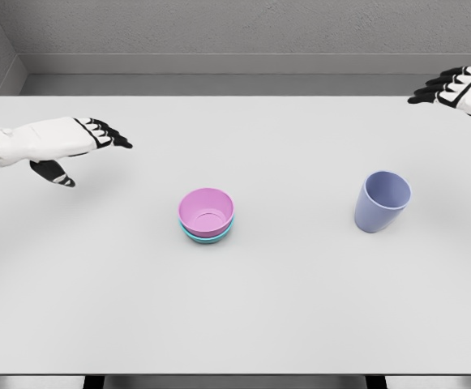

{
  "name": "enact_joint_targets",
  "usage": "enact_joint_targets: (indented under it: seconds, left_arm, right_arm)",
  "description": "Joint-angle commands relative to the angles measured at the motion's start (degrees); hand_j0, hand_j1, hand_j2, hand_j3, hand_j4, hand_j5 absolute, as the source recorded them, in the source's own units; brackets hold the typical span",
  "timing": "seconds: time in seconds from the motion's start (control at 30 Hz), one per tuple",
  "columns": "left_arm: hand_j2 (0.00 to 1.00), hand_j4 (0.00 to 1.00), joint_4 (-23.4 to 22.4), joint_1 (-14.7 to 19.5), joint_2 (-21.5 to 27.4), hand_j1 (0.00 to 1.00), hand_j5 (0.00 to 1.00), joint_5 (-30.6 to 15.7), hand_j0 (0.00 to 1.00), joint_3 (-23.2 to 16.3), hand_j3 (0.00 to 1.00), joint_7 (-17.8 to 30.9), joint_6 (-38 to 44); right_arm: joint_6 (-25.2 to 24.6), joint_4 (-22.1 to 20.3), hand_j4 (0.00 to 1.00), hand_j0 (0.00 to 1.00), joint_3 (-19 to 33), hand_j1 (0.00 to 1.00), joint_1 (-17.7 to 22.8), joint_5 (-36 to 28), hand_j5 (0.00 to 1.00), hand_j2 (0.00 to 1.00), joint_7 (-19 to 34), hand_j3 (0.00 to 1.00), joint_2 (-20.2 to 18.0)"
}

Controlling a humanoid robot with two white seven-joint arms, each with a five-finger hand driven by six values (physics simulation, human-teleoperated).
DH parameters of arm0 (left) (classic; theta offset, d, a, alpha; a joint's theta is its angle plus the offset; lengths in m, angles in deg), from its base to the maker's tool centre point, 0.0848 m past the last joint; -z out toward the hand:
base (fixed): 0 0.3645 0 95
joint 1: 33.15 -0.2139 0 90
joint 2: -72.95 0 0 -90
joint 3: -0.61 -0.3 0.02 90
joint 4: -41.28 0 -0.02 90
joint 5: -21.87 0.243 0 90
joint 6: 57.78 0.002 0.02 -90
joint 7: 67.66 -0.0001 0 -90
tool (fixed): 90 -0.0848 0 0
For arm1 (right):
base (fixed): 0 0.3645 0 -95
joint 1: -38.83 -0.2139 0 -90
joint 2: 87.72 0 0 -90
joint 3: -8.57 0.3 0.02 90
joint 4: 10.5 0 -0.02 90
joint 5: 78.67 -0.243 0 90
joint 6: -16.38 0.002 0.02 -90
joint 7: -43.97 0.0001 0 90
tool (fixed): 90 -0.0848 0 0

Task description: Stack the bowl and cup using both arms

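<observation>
Overhead, the pale grey surface fills most of the view, matte and evenly lit; behind its far edge runs a grey textured wall with a lighter strip along its base. Near the middle sits a pink bowl nested in a teal bowl; well apart to the right stands a lavender cup, upright, mouth up. The left hand hovers over the surface's left side, fingers spread, holding nothing; the right hand hangs at the far right edge, fingers extended, likewise holding nothing.
</observation>
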Motion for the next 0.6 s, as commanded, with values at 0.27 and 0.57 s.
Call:
enact_joint_targets:
  seconds: [0.27,0.57]
  left_arm:
    - [1.0,1.0,-0.6,-0.4,-0.4,1.0,1.0,-0.4,1.0,0.4,1.0,0.0,0.1]
    - [1.0,1.0,0.1,-3.0,-0.5,1.0,1.0,-0.3,1.0,4.0,1.0,0.2,0.1]
  right_arm:
    - [-0.8,-0.5,1.0,1.0,-6.2,1.0,-3.8,3.1,1.0,1.0,0.3,1.0,1.6]
    - [-0.1,-7.7,1.0,1.0,-6.5,1.0,0.5,2.2,1.0,1.0,0.3,1.0,-0.5]
